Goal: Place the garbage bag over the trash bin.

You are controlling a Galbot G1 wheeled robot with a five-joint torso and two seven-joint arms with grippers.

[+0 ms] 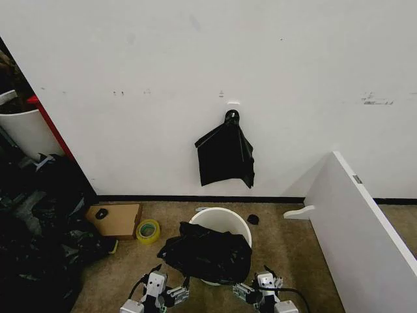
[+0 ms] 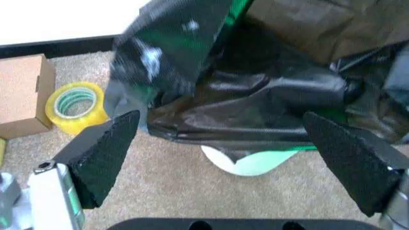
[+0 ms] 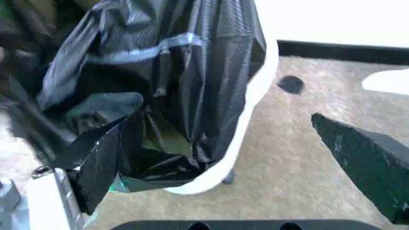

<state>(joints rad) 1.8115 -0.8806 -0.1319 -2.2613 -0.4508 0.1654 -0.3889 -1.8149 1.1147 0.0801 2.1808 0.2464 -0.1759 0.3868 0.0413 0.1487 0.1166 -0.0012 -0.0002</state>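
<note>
Black, glossy plastic lies heaped across the near side of the trash bin [image 1: 225,220]: the garbage bag [image 1: 207,253] is draped over the near rim and spills down the front wall, while the far arc of the cream-white rim is bare. The bin stands on the carpet near the wall, below a flat black bunch [image 1: 225,156] hung from a hook. Both arms sit low at the near edge of the head view, the left pincer [image 1: 155,295] by the bag's left corner and the right pincer [image 1: 259,291] by its right; each has its jaws spread wide and holds nothing. As I judge it, the step in hand is taking a fresh hold so the bag's mouth can be stretched over the rest of the rim; done well, each pincer would pinch only one layer at the hem, on opposite sides, and then draw outward and toward the far side evenly, since a grab into the bunched middle would drag the whole heap or tip the light bin. The left wrist view shows what the head view hides: the pale green base [image 2: 255,164] peeking under the bag's sagging fold, and the yellow tape roll [image 2: 76,106] and cardboard box [image 2: 19,93] just beside it. The right wrist view looks along the bin's side, where the bag's edge folds inward over the white rim [image 3: 252,108], with a small dark object [image 3: 292,84] on the carpet beyond.
</note>
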